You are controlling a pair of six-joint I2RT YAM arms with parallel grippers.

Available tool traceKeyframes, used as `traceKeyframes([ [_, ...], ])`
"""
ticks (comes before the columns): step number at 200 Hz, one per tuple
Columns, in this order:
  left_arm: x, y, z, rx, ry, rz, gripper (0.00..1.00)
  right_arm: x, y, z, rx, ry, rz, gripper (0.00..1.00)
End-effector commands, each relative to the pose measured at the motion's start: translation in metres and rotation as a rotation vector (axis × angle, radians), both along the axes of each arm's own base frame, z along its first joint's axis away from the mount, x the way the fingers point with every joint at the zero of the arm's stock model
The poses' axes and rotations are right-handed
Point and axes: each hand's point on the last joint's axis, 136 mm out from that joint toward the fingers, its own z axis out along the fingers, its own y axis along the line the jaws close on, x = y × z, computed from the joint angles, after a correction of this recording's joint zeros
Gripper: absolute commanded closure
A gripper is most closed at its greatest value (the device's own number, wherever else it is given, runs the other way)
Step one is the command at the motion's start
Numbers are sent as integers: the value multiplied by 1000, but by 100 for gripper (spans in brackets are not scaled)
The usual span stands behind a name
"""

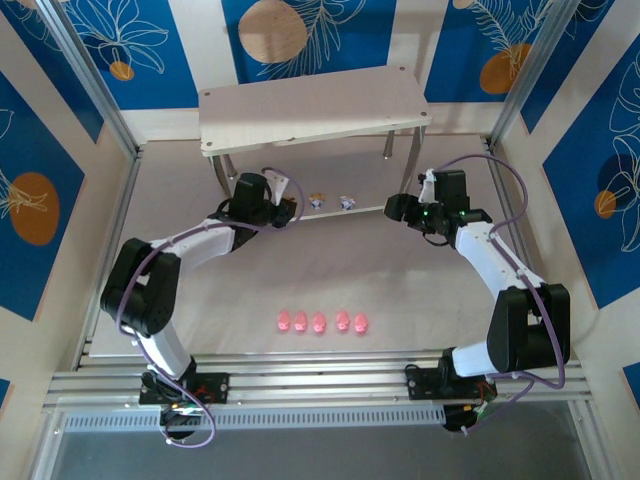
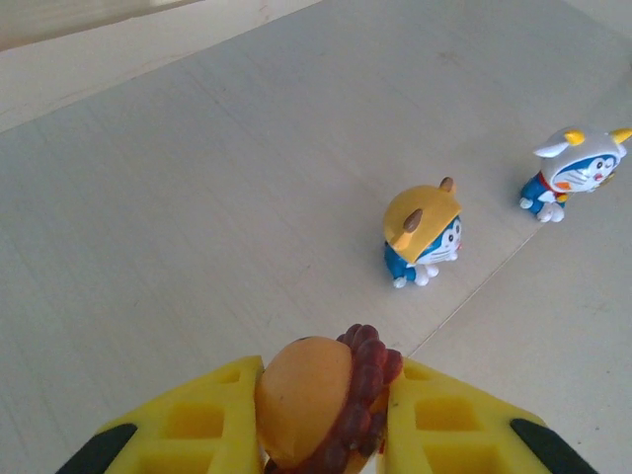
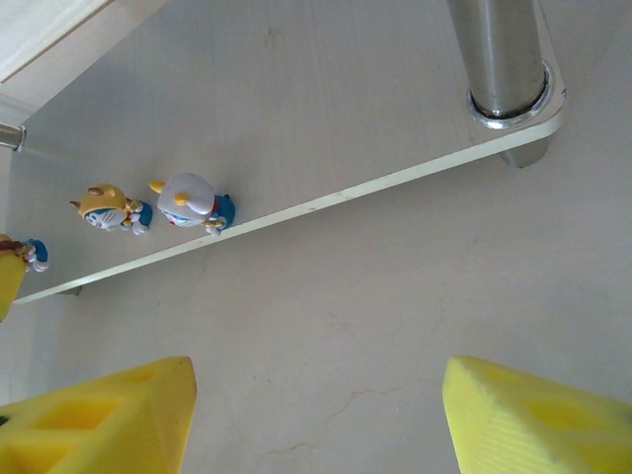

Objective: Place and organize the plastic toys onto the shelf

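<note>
My left gripper [image 2: 324, 420] is shut on a small figurine with an orange head and brown mane [image 2: 321, 395], low over the shelf's lower board [image 2: 197, 197]. Two whitish-blue figurines stand on that board. One has a yellow hood [image 2: 423, 232] and the other a white hood [image 2: 578, 168]. They also show from above [image 1: 318, 200] [image 1: 347, 202]. Several pink pig toys [image 1: 320, 323] lie in a row on the table near the arm bases. My right gripper [image 3: 316, 415] is open with nothing in it, over the table in front of the shelf [image 1: 310, 105].
A metal shelf leg [image 3: 504, 59] stands at the lower board's right corner, close to my right gripper [image 1: 400, 208]. Blue patterned walls and aluminium frame posts [image 1: 100, 90] surround the table. Open tabletop lies between the pigs and the shelf.
</note>
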Motion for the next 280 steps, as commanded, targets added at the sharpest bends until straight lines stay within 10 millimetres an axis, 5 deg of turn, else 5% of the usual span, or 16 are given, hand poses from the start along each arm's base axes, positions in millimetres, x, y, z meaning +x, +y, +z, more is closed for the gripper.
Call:
traceKeyframes([
  [1,2,-6,0,-34,-19,-70,79,8,4,10,8,-21,0,32],
  [133,0,4,-30,41,44,-106,80,10,11,8,-5,-12,12,32],
  [280,14,9,-33,20,33,-82,77,12,15,3,-18,1,18,32],
])
